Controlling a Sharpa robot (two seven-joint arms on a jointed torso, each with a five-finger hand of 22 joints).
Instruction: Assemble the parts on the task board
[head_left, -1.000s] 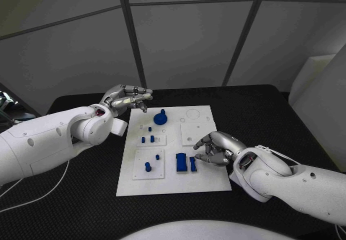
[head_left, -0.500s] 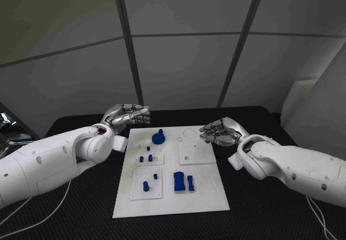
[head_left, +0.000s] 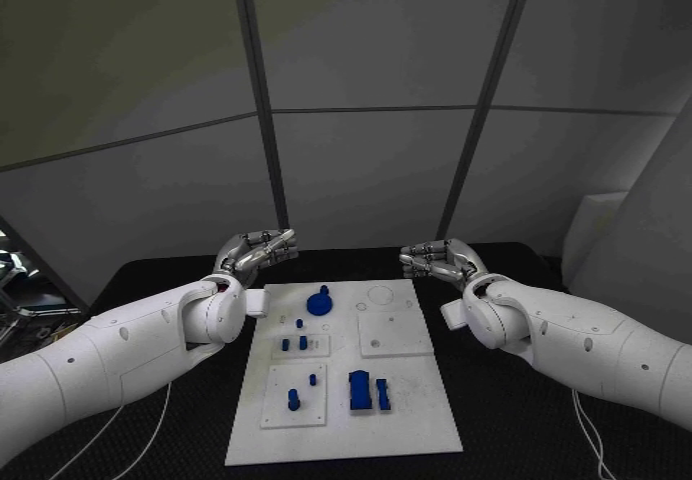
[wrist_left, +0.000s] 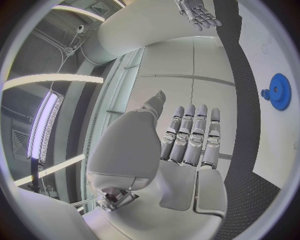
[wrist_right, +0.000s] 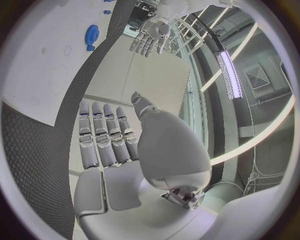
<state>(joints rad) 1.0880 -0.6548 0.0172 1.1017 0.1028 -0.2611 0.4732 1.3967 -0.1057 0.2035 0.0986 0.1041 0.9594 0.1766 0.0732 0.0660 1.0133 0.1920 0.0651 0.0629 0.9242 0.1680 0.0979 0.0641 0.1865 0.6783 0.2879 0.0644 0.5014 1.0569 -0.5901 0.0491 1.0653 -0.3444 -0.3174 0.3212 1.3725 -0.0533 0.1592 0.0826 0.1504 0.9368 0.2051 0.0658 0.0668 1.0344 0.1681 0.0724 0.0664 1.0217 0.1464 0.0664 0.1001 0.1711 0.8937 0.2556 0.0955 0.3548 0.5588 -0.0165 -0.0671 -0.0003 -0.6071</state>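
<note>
The white task board (head_left: 408, 415) lies in the middle of the black table. A blue gear (head_left: 320, 300) sits near its far edge, also seen as the gear (wrist_left: 278, 92) and the gear (wrist_right: 92, 35). Small blue pegs (head_left: 293, 343) stand on a left plate, and two blue blocks (head_left: 369, 391) stand upright nearer me beside another peg (head_left: 293, 399). My left hand (head_left: 257, 250) hovers past the board's far left corner, with its fingers (wrist_left: 190, 135) straight and nothing in them. My right hand (head_left: 440, 260) hovers past the far right corner, its fingers (wrist_right: 106, 135) flat and empty.
Grey wall panels rise behind the black table (head_left: 519, 420). A white box (head_left: 603, 230) stands at the far right. A cable (head_left: 137, 420) runs over the table beside my left arm. A bare square plate lies on the board's right half.
Both hands have moved to the board's far corners, the right one from beside the blue blocks. Their fingers have straightened out. The camera has tilted up.
</note>
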